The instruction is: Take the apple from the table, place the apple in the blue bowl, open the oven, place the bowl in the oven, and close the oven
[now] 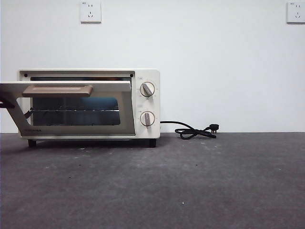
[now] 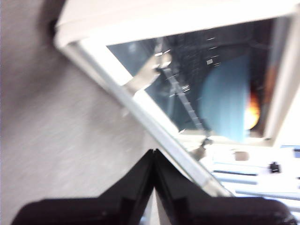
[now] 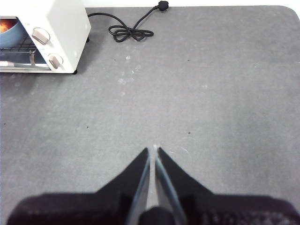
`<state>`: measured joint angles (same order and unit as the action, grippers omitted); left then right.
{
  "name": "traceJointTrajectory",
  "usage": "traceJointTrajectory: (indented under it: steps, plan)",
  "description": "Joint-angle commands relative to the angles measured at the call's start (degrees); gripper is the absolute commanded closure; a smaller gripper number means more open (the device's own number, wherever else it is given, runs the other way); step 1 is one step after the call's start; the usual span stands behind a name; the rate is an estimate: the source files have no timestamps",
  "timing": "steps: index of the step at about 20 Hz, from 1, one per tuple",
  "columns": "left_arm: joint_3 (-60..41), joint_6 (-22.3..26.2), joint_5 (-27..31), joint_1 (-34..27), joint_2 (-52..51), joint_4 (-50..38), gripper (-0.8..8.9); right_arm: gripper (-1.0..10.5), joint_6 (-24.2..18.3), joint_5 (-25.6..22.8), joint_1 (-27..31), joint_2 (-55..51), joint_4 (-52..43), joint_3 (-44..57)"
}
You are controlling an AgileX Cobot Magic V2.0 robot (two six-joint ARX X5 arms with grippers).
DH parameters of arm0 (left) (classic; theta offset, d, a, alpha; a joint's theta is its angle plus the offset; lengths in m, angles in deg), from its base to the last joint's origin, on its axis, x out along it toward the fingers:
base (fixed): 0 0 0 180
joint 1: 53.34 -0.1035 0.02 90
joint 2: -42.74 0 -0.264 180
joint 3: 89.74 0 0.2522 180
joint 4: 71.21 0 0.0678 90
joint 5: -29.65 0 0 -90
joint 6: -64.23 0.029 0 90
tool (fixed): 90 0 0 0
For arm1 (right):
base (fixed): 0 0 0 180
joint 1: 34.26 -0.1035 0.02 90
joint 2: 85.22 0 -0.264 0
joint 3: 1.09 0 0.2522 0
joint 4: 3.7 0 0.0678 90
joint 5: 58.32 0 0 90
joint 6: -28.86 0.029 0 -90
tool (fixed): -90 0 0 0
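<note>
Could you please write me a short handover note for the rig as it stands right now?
Left gripper: jaws shut, empty, beside the half-raised glass door of the cream-white toaster oven.
Right gripper: jaws shut, empty, waiting over the dark grey table.
Mid-blue bowl sits inside on the rack, red-orange apple in it.
Done: apple bowled, bowl loaded.
Left: push the door fully closed.

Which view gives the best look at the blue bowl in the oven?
The left wrist view: the bowl shows large through the door opening, though blurred, with the apple glowing in it. The front view shows only a blue strip behind the half-open door. The right wrist view catches a sliver at its edge.
</note>
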<state>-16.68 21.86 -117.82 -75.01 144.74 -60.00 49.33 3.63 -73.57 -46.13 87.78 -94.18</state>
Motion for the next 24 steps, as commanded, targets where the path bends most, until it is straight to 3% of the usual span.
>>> traceJointTrajectory:
  steps: [1, 6, 14, 20, 24]
  plan:
    - [0.15, -6.51, -1.62, 0.28, -0.11, -4.83, 8.22, 9.2, 1.07, 0.09, -0.07, -0.09, 1.6, 0.52]
    - [0.96, -16.09, -3.28, 0.28, -0.11, -13.86, 8.22, 9.2, 0.9, 0.15, -0.07, -0.09, 1.6, 0.52]
    - [5.73, -16.2, -8.63, 0.59, -1.68, -13.4, 8.21, 9.2, 0.96, 0.13, -0.07, -0.09, 1.6, 0.52]
    - [5.73, -13.77, -8.98, 1.9, -10.1, -12.63, 8.21, 9.2, 1.05, -0.07, -0.07, 0.04, 1.6, 0.52]
    - [5.73, -5.46, -8.52, 4.55, -18.95, -5.6, 8.21, 9.2, 1.03, -0.04, -0.07, 0.04, 1.6, 0.52]
